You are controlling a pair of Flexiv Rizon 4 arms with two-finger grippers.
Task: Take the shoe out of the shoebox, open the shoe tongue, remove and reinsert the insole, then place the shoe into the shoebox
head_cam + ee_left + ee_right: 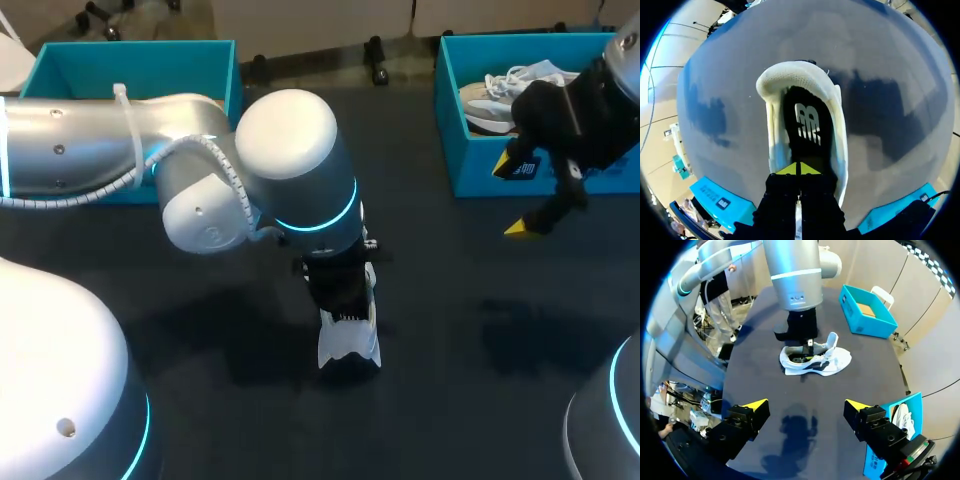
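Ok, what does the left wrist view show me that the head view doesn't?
Only the left wrist view: the left gripper, tips together, down at the black insole inside the white shoe. Only the head view: the right gripper, open, by the right shoebox, which holds a second shoe. Both: the white shoe standing on the dark table.

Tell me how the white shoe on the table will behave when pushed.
The shoe is likely light: thick foam-like sole, thin upper. Standing on its flat sole, it should slide, not roll. Its upper probably flexes; the left gripper sits inside the opening.
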